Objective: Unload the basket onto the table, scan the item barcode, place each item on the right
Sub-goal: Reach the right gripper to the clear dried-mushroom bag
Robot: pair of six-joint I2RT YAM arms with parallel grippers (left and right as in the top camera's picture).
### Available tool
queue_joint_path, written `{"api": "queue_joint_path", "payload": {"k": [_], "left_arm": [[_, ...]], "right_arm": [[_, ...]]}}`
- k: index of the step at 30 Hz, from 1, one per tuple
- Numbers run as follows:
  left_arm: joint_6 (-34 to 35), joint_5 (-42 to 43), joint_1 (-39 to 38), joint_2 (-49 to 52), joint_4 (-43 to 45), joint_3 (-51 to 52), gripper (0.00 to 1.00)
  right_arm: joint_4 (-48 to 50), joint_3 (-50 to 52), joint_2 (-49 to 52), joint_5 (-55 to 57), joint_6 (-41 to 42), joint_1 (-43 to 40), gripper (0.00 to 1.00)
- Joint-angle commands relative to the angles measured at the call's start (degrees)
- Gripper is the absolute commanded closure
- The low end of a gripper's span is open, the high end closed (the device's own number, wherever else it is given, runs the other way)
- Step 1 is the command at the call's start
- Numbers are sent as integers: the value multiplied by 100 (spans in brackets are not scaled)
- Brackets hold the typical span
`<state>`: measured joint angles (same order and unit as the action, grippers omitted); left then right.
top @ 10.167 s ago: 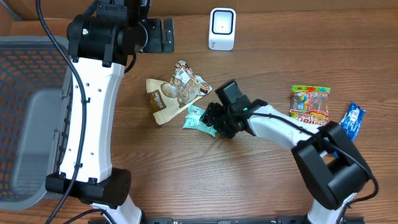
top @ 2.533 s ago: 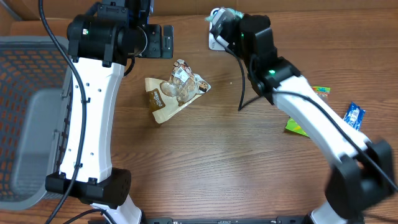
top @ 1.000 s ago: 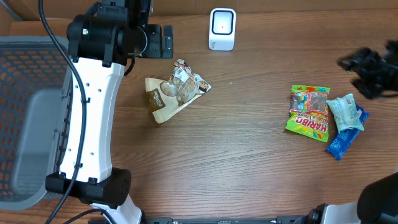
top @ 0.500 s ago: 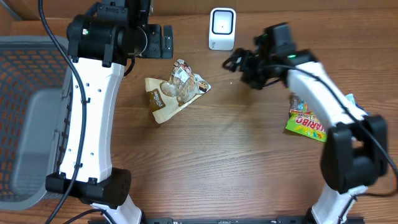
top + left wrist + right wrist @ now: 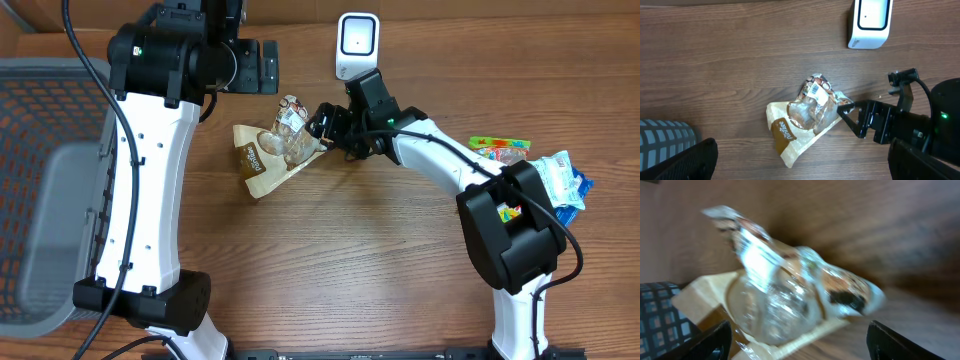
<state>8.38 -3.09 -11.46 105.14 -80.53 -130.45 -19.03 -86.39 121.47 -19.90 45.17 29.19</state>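
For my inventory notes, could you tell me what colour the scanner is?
White scanner, clearest overhead.

Even, bright light — right wrist view smeared by motion.

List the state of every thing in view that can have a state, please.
snack bag: lying on the table, barcode up, not gripped.
scanner: standing upright.
right pincer: open, at the bag's corner.
left pincer: open, empty.
Haribo bag: lying flat, partly hidden by the right arm.
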Motion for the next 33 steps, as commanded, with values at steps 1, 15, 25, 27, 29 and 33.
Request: {"api": "queue_joint_path", "payload": {"k": [1,15,25,27,29,33], "left_arm": [[-111,-33,20,48,20,17,0],[-111,-33,20,48,20,17,0],[-111,-33,20,48,20,17,0],[-111,-33,20,48,20,17,0],[-111,-33,20,48,20,17,0],[-111,-33,20,48,20,17,0]], "right_arm": [[551,-2,105,118,-369,293,18],[1128,-2,431,688,-960,981,21],[546,-4,734,1158,-778,841,26],[289,-4,734,1156,-409,702,28],[177,-4,734,1032,-291,557,29],[337,-20,734,811,-291,455,33]]}}
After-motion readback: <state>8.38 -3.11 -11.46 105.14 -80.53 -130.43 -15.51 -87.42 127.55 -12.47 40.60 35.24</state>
